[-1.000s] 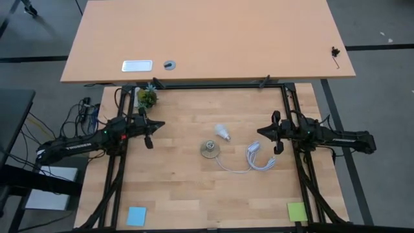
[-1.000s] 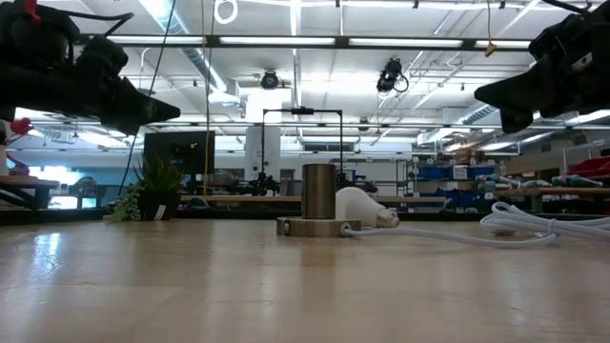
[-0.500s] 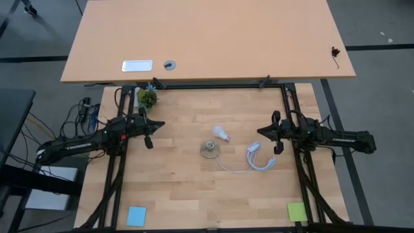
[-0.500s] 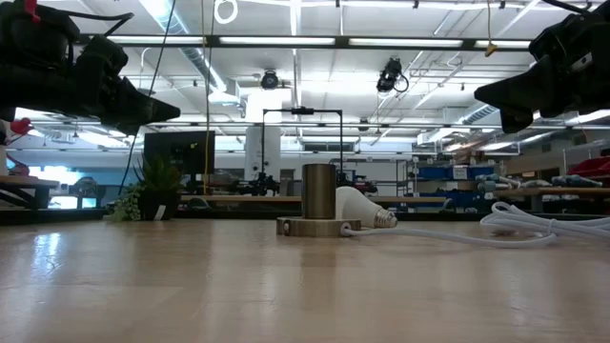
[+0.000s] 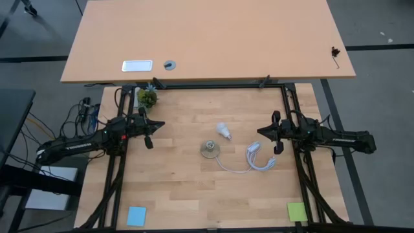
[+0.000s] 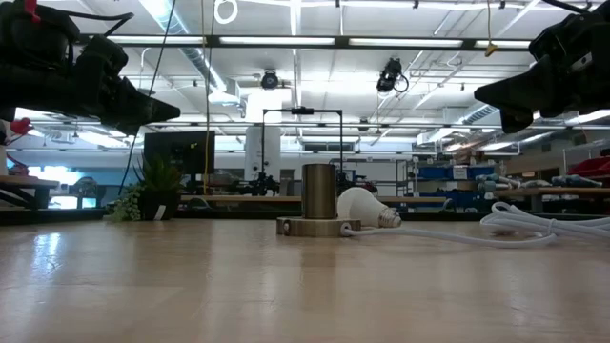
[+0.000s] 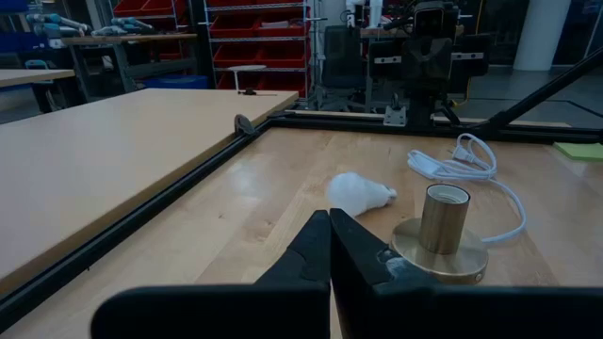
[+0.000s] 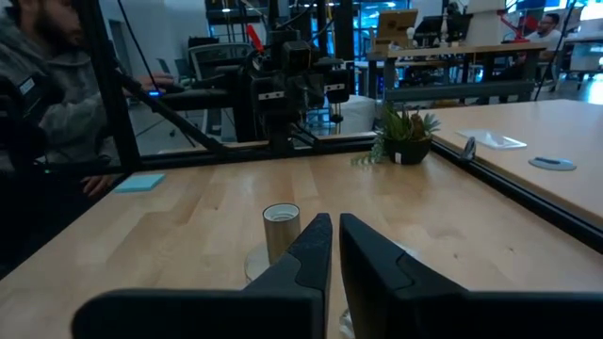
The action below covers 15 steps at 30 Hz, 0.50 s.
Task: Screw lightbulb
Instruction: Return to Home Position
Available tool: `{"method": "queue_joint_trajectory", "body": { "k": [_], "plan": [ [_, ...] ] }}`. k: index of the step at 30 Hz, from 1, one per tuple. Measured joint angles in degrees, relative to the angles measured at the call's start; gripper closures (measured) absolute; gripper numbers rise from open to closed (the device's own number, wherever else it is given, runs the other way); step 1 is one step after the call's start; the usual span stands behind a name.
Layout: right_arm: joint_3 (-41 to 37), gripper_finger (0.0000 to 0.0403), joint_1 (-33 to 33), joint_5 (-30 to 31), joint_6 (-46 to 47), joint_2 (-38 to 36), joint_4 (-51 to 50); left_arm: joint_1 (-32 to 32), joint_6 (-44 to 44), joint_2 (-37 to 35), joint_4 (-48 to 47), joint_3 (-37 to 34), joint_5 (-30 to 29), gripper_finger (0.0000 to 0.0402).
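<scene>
The white lightbulb [image 5: 224, 130] lies on its side on the wooden table, just beyond the brass socket [image 5: 209, 149], its screw base pointing toward the right arm. It also shows in the low view [image 6: 364, 206] and the left wrist view [image 7: 358, 191]. The socket stands upright on its round base [image 7: 441, 247]. My left gripper [image 5: 158, 124] hovers shut and empty above the table, left of the bulb. My right gripper [image 5: 261, 131] hovers shut and empty to the right of it.
A coiled white cable [image 5: 255, 158] runs from the socket toward the right arm. A small potted plant [image 5: 147, 98] stands at the far left corner. A blue note [image 5: 136, 215] and a green note [image 5: 296, 211] lie near the front edge. A person [image 8: 38, 85] sits beyond the table.
The lightbulb has rolled a little on the table by itself, ending slightly nearer the far edge. Both arms have kept still.
</scene>
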Motion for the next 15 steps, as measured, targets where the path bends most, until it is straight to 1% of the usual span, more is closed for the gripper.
{"method": "queue_joint_trajectory", "body": {
  "k": [15],
  "plan": [
    [0.0,0.0369,0.0,0.0,0.0,0.02,0.0,-0.02,0.0,0.0,0.0,0.0,0.0,0.04]
  ]
}}
